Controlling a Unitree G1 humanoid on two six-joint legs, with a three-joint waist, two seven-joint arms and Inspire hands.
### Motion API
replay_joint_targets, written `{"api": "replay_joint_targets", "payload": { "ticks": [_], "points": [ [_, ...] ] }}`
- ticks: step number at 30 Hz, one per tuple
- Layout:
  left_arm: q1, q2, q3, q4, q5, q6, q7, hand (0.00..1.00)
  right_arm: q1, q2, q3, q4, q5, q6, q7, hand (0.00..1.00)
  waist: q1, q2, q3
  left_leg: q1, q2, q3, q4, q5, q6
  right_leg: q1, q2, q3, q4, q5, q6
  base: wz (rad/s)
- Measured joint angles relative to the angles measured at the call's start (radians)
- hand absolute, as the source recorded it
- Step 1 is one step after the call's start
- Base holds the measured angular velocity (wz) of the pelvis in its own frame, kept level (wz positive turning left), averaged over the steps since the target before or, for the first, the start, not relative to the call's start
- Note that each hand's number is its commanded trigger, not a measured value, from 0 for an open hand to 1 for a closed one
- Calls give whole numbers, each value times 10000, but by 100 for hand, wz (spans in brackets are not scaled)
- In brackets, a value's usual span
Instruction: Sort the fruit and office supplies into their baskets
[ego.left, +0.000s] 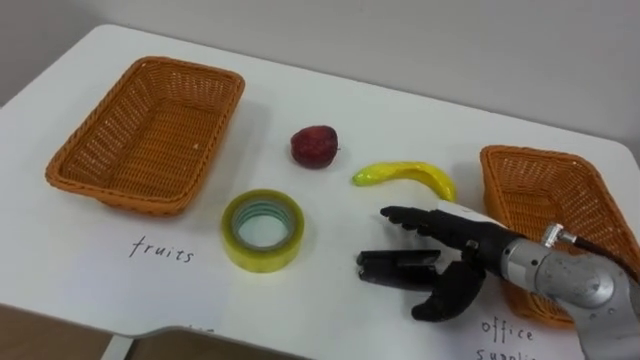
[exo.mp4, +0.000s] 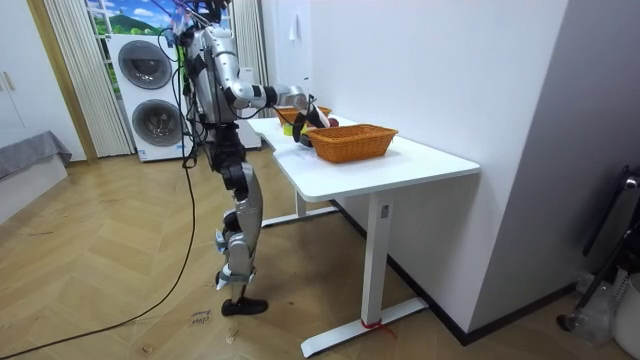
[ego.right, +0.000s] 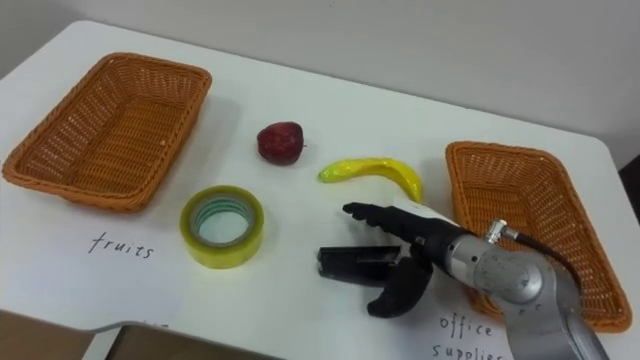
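A dark red apple (ego.left: 314, 146) and a yellow banana (ego.left: 405, 175) lie at the middle of the white table (ego.left: 330, 290). A roll of yellow tape (ego.left: 263, 230) lies flat nearer me. The empty wicker basket (ego.left: 145, 130) at the left has a handwritten "fruits" label (ego.left: 160, 250) in front of it. The wicker basket (ego.left: 545, 200) at the right, marked "office supplies" (ego.left: 505, 335), is empty too. My right hand (ego.left: 450, 250) hovers open just below the banana, fingers straight and pointing left towards the tape, holding nothing.
In the room view I stand at the table's (exo.mp4: 400, 165) long front side with my right arm (exo.mp4: 265, 95) reached over it. A wall runs along the table's far side. Two stacked washing machines (exo.mp4: 150, 95) stand behind me.
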Motion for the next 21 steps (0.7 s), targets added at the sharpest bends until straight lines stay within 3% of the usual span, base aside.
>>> {"api": "replay_joint_targets", "payload": {
  "ticks": [4,10,21],
  "points": [
    [-103,-2,-8,134,-9,6,91,0,-124,236,8,277,-302,-71,-505,0,1,24,13,4,-7,-5,-52,1,5,10,-5,2,2,1,2,0],
    [-101,-7,-17,253,-2,145,144,0,-126,239,95,284,-491,-91,-904,0,-41,142,78,-7,-19,-72,-43,2,6,33,-12,2,1,1,2,2],
    [-249,-8,-29,420,9,185,165,0,-320,239,302,395,-1059,-145,-1154,0,-90,176,64,-20,-28,-138,-55,4,9,33,-11,-4,0,1,3,1]
  ]
}}
